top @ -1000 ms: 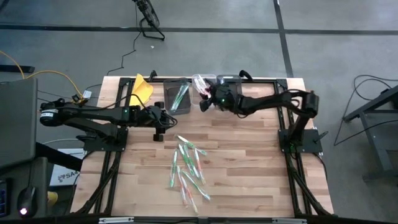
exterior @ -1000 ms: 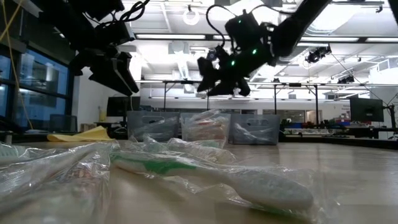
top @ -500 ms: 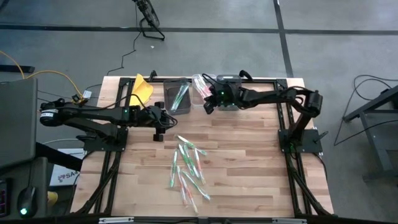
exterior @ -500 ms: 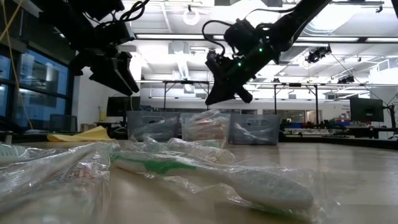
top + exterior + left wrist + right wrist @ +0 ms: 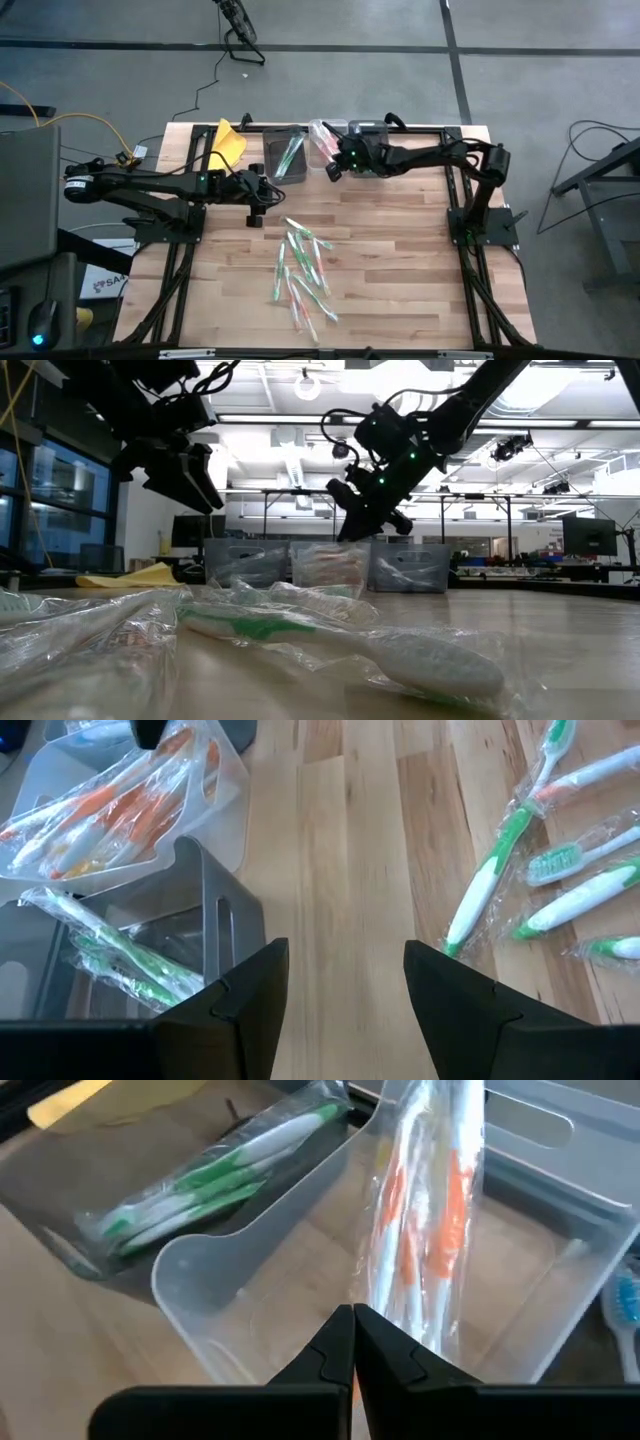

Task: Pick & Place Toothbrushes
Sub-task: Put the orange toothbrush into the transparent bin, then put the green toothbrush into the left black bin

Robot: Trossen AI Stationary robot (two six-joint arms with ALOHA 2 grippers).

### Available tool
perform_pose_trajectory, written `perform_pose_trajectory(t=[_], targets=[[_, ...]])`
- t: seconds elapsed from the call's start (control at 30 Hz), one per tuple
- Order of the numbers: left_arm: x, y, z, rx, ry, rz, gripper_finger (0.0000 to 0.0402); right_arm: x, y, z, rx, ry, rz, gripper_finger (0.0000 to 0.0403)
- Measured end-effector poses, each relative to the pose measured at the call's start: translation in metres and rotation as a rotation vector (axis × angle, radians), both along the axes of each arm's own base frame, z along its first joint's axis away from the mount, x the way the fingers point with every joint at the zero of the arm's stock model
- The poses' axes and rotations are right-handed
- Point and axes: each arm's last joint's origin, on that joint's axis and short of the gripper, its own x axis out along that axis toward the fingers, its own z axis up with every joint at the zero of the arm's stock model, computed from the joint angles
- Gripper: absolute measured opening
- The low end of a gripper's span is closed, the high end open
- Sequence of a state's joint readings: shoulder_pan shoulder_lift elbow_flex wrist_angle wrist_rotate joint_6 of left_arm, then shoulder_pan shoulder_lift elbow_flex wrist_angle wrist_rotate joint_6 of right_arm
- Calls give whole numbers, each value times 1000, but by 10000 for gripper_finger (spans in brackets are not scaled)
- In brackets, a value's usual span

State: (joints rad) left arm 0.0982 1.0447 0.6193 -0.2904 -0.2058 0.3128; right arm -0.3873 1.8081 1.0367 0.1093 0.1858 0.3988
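- Toothbrushes (image 5: 300,275), thin plastic sticks in crinkly clear wrappers, lie scattered at the high view's centre.
- Right gripper (image 5: 352,1342), fingers pressed together, hangs empty over the translucent middle bin (image 5: 300,1280).
- Left gripper (image 5: 340,985) hangs parted, holding nothing.

Robotics laboratory or open workshop hall: wooden worktable (image 5: 400,260) on a black frame standing on bare grey concrete floor (image 5: 330,90), loose cables (image 5: 60,115) beside the table, and, beyond it, rows of ceiling strip lights (image 5: 280,418), further workbenches (image 5: 480,565) and a monitor (image 5: 588,536).
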Motion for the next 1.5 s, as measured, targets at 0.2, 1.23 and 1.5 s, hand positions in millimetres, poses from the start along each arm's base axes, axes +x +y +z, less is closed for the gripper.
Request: perform_pose_trajectory(t=[0.2, 1.23, 1.5], targets=[[0, 0, 0, 0, 2, 0, 193, 2, 1, 2, 18, -33, 38, 2], [-2, 0, -2, -3, 26, -1, 193, 0, 172, 24, -15, 151, 406, 184], [-2, 0, -2, -3, 26, -1, 193, 8, 216, -11, -89, 188, 403, 192]])
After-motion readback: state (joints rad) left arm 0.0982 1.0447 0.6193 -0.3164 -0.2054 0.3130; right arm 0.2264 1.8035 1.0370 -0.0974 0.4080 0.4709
